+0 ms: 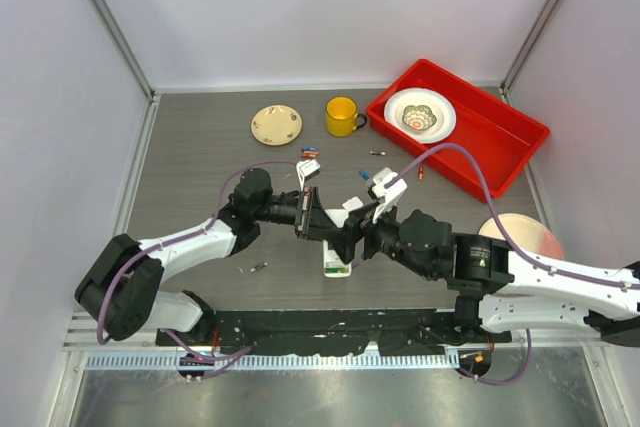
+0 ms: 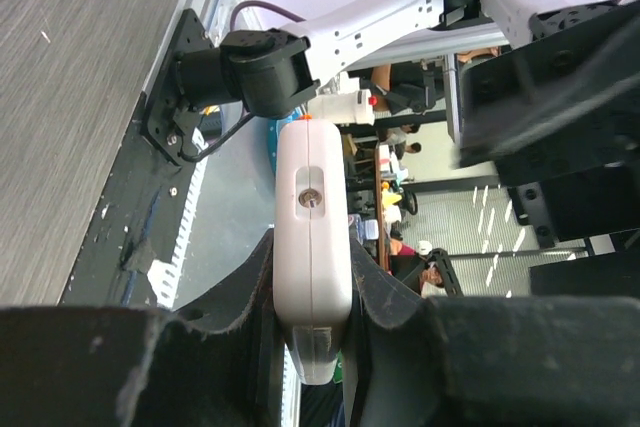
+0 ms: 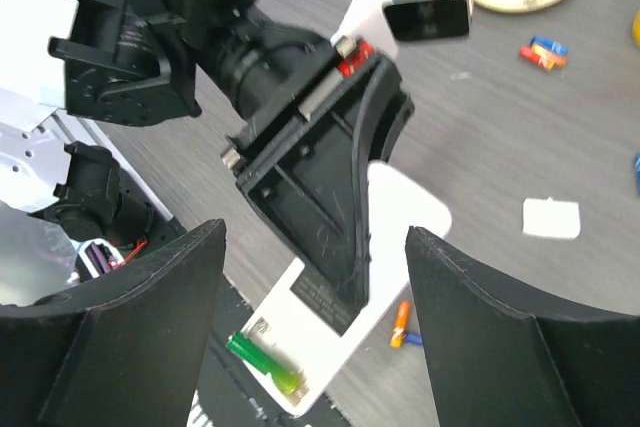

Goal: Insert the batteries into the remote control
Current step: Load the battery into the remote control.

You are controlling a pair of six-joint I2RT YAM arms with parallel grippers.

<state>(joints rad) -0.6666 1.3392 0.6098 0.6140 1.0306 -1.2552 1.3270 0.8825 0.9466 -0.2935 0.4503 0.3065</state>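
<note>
My left gripper (image 2: 313, 257) is shut on the white remote control (image 2: 312, 217), clamping its front and back faces and holding it edge-up in the left wrist view. From above, the remote control (image 1: 335, 259) sits near the table's front middle, with the left gripper (image 1: 312, 217) on it. In the right wrist view a green battery (image 3: 265, 365) lies in the open compartment at the near end of the remote control (image 3: 405, 212). My right gripper (image 3: 315, 232) hangs open just above it, with nothing between its fingers. An orange battery (image 3: 400, 325) lies on the table beside the remote. More batteries (image 1: 310, 154) lie scattered further back.
A white battery cover (image 3: 551, 218) lies loose on the table. A yellow mug (image 1: 342, 115) and a small plate (image 1: 276, 124) stand at the back. A red tray (image 1: 500, 137) holding a white bowl (image 1: 420, 114) is at the back right. A pink plate (image 1: 520, 237) lies right.
</note>
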